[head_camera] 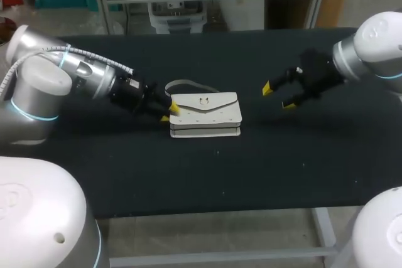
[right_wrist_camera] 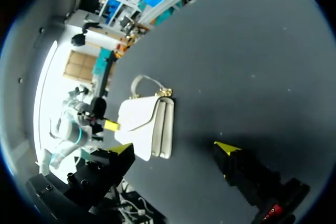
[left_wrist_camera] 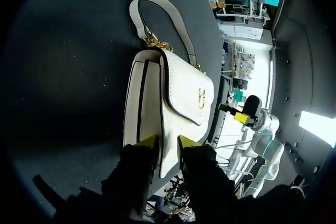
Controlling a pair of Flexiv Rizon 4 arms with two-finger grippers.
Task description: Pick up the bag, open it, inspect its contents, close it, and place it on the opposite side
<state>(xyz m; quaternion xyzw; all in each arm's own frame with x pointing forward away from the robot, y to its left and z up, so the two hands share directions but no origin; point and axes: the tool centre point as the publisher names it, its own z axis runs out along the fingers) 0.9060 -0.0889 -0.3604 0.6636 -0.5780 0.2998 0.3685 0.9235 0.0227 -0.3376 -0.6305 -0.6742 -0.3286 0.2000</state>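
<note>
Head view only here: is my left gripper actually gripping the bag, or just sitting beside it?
Observer: Gripping, it seems. In the left wrist view the left gripper has both yellow tips against the bag, with its flap-side corner pinched between them.
Operator: How is the strap fixed on?
Observer: Gold chain links join the strap to the bag's far corner, away from the gripper.

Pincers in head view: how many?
2. Left pincer at the left end of the white bag; right pincer open, off to its right, not touching it.
</note>
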